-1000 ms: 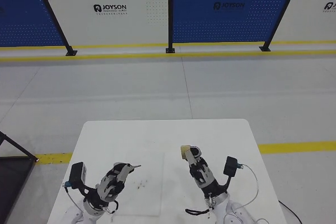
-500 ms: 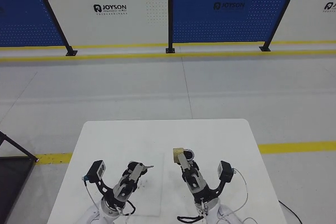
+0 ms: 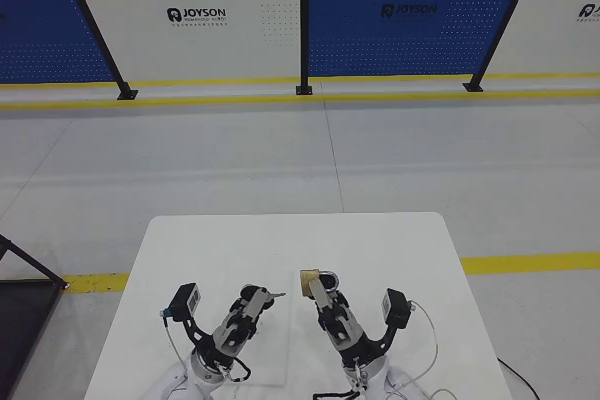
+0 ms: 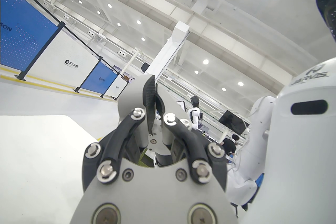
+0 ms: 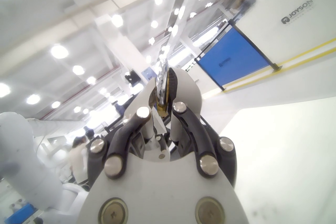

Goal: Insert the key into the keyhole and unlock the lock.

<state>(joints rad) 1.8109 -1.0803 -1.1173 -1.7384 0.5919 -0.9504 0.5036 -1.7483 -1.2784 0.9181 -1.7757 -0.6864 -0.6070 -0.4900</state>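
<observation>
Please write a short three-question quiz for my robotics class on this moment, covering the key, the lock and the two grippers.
1. True or false: the key is already inside the lock.
2. Fill in: the left gripper is shut on the ____.
3. Which gripper holds the lock? A left; B right; C neither.

Key
1. False: a gap of bare table separates them.
2. key
3. B: the right gripper is shut on it.

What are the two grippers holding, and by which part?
Left gripper pinches the key by its head; right gripper clamps the padlock, which part is unclear.
</observation>
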